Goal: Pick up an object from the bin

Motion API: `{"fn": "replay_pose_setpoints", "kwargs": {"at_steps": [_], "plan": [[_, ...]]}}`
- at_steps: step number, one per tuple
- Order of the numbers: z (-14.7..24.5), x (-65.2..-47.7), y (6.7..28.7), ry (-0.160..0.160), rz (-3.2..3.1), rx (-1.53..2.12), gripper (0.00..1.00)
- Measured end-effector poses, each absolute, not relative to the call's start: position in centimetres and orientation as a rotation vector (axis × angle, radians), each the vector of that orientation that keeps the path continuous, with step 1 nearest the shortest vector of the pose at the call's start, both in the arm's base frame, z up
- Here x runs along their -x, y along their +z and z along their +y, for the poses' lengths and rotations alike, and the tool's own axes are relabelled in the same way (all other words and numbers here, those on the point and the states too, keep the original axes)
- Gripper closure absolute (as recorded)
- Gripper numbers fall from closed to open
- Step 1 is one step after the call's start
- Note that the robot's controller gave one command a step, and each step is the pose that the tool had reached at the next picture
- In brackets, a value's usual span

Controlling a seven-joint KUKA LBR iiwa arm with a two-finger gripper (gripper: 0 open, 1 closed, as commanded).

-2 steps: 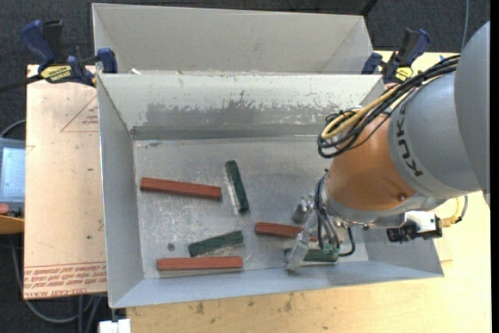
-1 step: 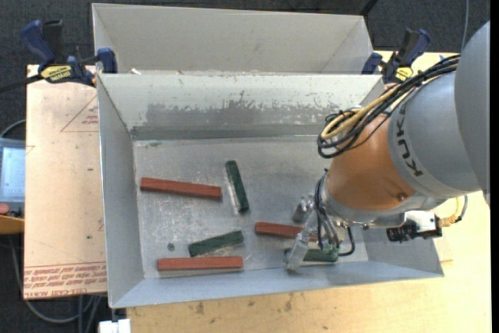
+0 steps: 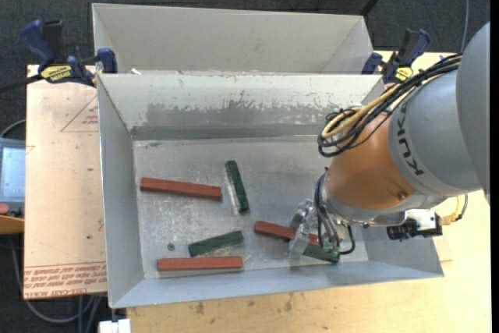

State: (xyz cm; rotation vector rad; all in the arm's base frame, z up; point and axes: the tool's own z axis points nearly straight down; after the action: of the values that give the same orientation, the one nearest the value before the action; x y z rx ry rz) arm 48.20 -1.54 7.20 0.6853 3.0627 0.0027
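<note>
Gripper (image 3: 306, 236) sits low beside short red bar (image 3: 271, 229), perhaps touching; whether open or closed, unclear

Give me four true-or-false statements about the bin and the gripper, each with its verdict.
1. The gripper is low in the right part of the bin. True.
2. A short red bar lies right beside the gripper. True.
3. Every bar in the bin is red. False: a green bar lies mid-floor and a second green bar lies nearer the front.
4. The arm comes in from the view's left. False: it comes in from the right.
</note>
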Motion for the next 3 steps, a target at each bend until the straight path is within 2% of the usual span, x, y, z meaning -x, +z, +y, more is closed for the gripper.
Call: {"fn": "replay_pose_setpoints", "kwargs": {"at_steps": [3], "plan": [[-1.4,-48.5,8.9,0.002,3.066,-0.677,1.00]]}}
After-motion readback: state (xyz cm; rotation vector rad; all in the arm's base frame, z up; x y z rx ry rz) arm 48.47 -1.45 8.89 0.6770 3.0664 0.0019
